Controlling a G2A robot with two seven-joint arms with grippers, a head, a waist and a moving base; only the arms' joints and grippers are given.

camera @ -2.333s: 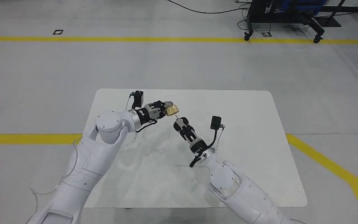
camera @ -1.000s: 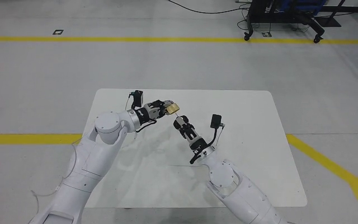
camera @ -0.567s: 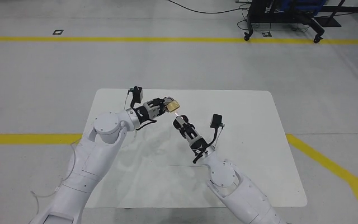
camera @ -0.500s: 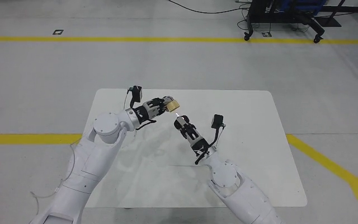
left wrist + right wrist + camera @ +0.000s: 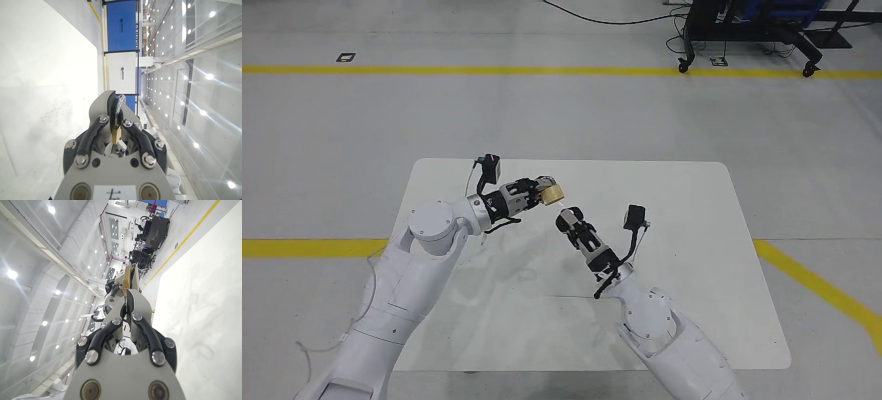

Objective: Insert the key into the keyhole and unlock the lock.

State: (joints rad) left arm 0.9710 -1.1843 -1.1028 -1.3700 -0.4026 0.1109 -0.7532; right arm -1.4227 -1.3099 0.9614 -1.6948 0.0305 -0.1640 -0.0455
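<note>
- Left fingers (image 5: pixel 100 108) are closed narrow on the brass lock (image 5: pixel 551 190), which is clamped by its flat faces and seen edge-on in both wrist views.
- Right fingers (image 5: pixel 140 306) are pinched on the key (image 5: pixel 125 303), a thin silver piece between the ribbed pads.
- Position: the lock is held in the air over the far part of the surface (image 5: pixel 692 290), left of its middle. The right fingers are just near and right of it, aimed at it.
- Top view: a small gap is seen between the lock and the right fingers. Right wrist view: the key tip is lined up with the lock's end. Whether the tip has entered the keyhole cannot be told, and the keyhole itself is not made out.
- Judged reason for the hold: the lock is gripped on its faces so that one end is left free for the key. The key is gripped at its head so that the blade projects. Both are kept off the surface so that either wrist can correct the angle.
- Judged step: alignment or insertion. Turning is not yet done.
- Left wrist view: a silver dotted piece (image 5: pixel 120 101) is seen past the brass, between the left fingers. Shackle or key is not determined.
- Writing: a white label (image 5: pixel 114 191) with one handwritten character is fixed to the left wrist housing. Blue and white boards (image 5: pixel 121 28) beyond the surface carry print, not transcribed. Nothing is legible on lock or key.
</note>
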